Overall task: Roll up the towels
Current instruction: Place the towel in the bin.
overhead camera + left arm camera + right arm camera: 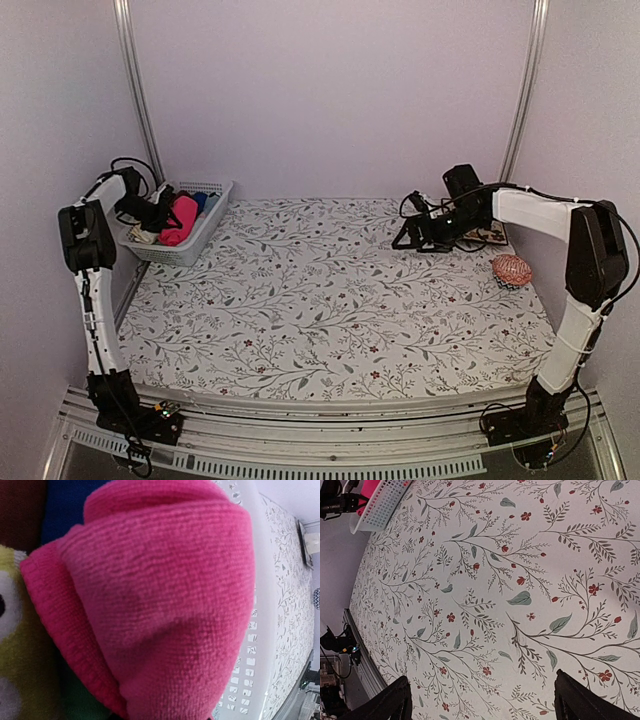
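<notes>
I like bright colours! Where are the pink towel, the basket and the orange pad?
pink towel (165,605), left wrist view, its middle.
basket (210,222), top view, its right wall.
orange pad (511,269), top view, its centre.

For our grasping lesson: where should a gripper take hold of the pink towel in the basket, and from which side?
Probably pinch the pink towel at its raised fold, from above: it lies bunched atop other cloths, and the basket walls block its sides.

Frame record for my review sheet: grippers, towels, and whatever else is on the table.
left gripper: in the basket, against the pink towel; grip hidden
right gripper: open, empty, over the floral tablecloth
pink towel: bunched, in basket
yellow towel: in basket, beside the pink one
woven pad: near the table's right edge
</notes>
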`<state>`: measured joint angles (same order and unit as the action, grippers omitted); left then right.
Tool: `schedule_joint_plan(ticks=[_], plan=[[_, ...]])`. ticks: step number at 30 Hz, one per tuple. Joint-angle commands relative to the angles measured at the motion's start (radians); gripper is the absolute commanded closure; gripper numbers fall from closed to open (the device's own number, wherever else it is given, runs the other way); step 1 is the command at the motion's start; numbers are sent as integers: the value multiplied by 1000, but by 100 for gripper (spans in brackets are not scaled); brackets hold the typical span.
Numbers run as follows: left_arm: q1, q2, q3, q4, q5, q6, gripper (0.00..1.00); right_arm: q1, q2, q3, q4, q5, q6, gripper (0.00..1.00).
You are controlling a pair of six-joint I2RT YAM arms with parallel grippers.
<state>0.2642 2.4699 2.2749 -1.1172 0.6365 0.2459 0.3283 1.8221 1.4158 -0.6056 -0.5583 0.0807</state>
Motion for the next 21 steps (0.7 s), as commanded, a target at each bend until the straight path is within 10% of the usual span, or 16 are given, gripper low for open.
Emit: schedule_joint_plan(ticks=[1, 10, 13, 21], plan=[[-16, 41, 43, -2, -119, -24, 77, 16, 16, 48, -5, -7, 0, 1], [-29, 8, 80, 20, -195, -39, 44, 33, 36, 80, -4, -15, 7, 1], [-34, -15, 84, 32, -214, -47, 5, 38, 40, 81, -3, -19, 8, 1], [-46, -81, 84, 58, -267, -63, 3, 46, 48, 93, 0, -22, 9, 1]])
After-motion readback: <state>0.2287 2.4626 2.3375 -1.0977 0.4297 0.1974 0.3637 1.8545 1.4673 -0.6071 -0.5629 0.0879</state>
